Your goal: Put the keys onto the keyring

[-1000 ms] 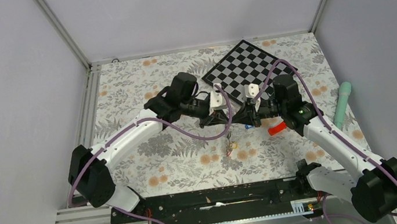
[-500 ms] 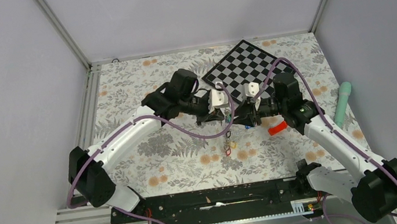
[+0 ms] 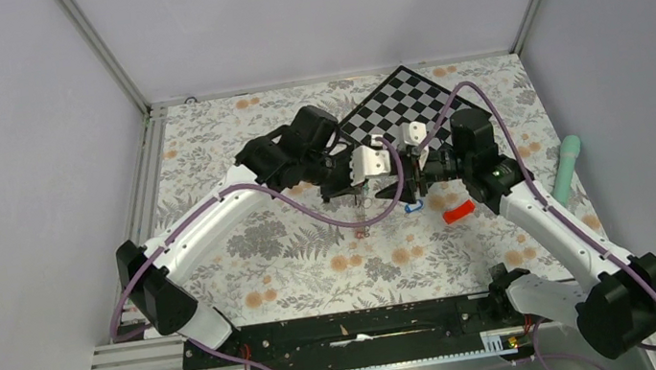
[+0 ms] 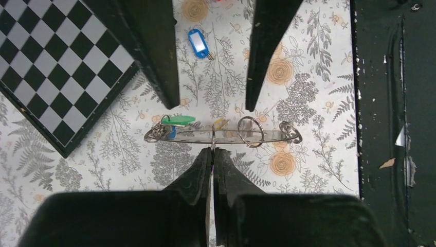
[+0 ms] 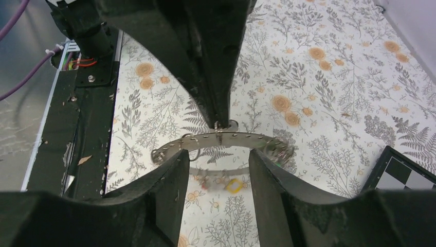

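Observation:
My left gripper is shut on the near edge of the keyring, a flat grey metal ring seen edge-on and held level above the table. A green-tagged key, a yellow-tagged key and small split rings hang on it. My right gripper is open, with its fingers facing the keyring from the other side and not touching it. A blue-tagged key lies loose on the table under the grippers and also shows in the left wrist view. In the top view the left gripper and right gripper face each other.
A black-and-white chequered board lies at the back, just behind both grippers. A red oblong block lies to the right of the blue key. A teal cylinder lies at the right edge. A black rail runs along the near edge.
My left gripper has raised the held keyring a little and moved it slightly sideways, keys dangling below. My right gripper has moved up a little too and stands apart from the ring.

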You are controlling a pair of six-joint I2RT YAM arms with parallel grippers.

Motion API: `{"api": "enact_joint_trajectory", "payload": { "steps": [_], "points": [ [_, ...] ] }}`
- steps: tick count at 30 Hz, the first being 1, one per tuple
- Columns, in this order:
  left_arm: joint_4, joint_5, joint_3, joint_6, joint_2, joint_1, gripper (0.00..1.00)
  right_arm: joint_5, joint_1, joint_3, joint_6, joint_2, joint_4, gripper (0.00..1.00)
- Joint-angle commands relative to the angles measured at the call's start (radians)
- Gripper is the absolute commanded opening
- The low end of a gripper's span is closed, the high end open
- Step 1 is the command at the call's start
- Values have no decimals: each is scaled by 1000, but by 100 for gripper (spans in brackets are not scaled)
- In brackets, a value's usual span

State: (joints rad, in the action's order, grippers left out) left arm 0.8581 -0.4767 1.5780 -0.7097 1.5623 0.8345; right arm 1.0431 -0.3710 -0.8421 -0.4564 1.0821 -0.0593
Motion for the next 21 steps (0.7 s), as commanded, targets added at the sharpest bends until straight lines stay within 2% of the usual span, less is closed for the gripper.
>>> {"api": "enact_joint_trajectory", "payload": {
  "steps": [1, 9, 13, 21],
  "points": [
    [2, -24, 67, 25, -2, 4, 0, 46, 1, 3, 96, 9, 148, 53],
    [-6, -67, 90, 67, 5, 4, 0, 96, 1, 64, 181, 13, 272, 49],
    [-12, -77, 89, 75, 5, 4, 0, 100, 1, 97, 221, 16, 338, 44],
    [-20, -83, 76, 79, 2, 4, 0, 95, 1, 101, 259, 25, 385, 39]
  ]
}}
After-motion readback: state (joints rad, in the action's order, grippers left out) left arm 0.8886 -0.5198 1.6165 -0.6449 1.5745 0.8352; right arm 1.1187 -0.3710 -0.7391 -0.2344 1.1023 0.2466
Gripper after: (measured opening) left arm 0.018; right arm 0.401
